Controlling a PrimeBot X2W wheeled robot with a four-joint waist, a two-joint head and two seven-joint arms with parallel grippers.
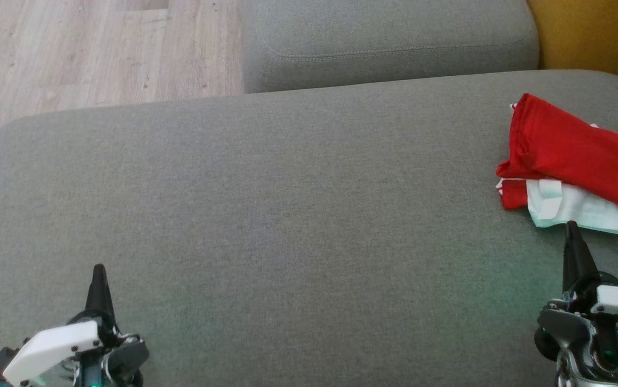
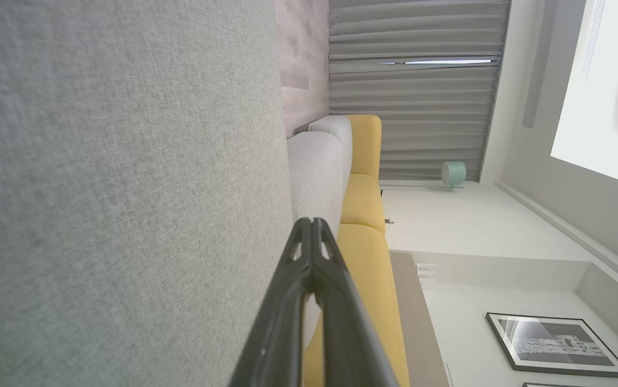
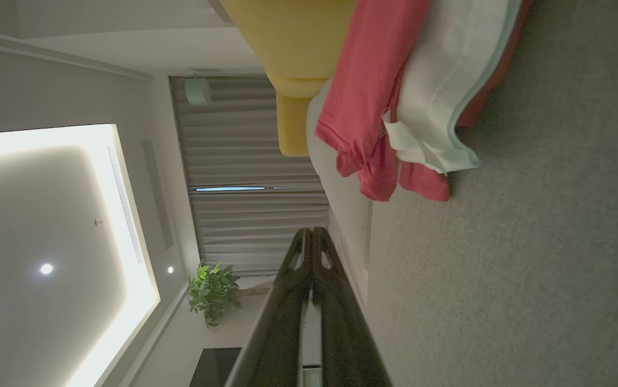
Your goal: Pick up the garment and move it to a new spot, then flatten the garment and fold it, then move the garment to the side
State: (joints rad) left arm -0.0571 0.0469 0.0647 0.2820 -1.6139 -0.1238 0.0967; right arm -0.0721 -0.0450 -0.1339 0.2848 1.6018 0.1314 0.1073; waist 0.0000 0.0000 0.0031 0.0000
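The garment (image 1: pixel 572 161) is a folded red piece with a white, mint-edged part showing at its front; it lies at the right edge of the grey cushion (image 1: pixel 287 215). The right wrist view has the garment (image 3: pixel 395 107) at its top, ahead of the fingers. My right gripper (image 1: pixel 572 228) is shut and empty, its tip just short of the garment's white edge. My left gripper (image 1: pixel 98 269) is shut and empty at the lower left, far from the garment. In their wrist views the left gripper (image 2: pixel 311 221) and the right gripper (image 3: pixel 311 231) each show fingers pressed together.
A second grey cushion (image 1: pixel 389 43) sits behind the one I work on. Wooden floor (image 1: pixel 72 54) lies at the upper left and a yellow seat (image 1: pixel 599 32) at the upper right. The yellow sofa (image 2: pixel 365 215) also runs through the left wrist view.
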